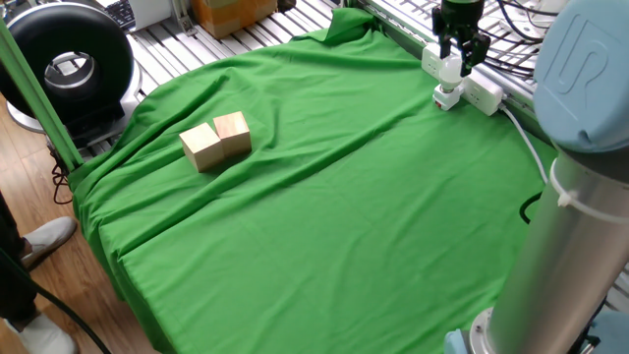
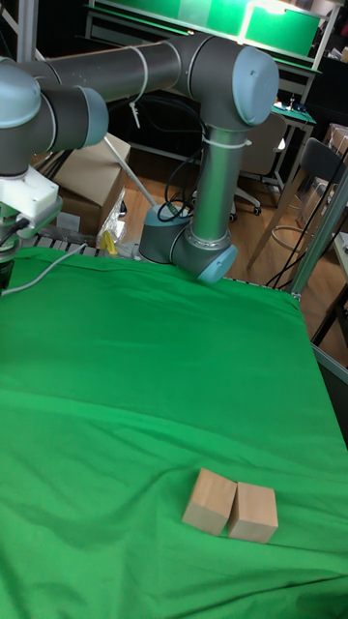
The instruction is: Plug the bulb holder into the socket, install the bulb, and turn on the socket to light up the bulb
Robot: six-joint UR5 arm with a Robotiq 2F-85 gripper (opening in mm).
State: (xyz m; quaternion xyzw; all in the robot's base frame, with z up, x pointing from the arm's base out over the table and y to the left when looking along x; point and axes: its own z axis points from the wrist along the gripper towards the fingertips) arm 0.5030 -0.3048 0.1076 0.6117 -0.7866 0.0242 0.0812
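Tool [image 1: 462, 51] fingers straddle the bulb [image 1: 451, 69] seated upright on the socket [image 1: 474, 90]; grip unclear.

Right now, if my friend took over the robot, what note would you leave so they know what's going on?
Gripper: it hovers right over the socket at the far right edge of the table. The fingers are open, but it is too small to tell whether they are holding anything.
Things: a small white part sticks out at the socket's near side. It is likely the bulb holder, with the bulb upright on it.
Done: plugging in can't be confirmed, and nothing glows.
Left: check that the holder and bulb are seated, then switch the socket on.
The wooden blocks sit far off, uninvolved.
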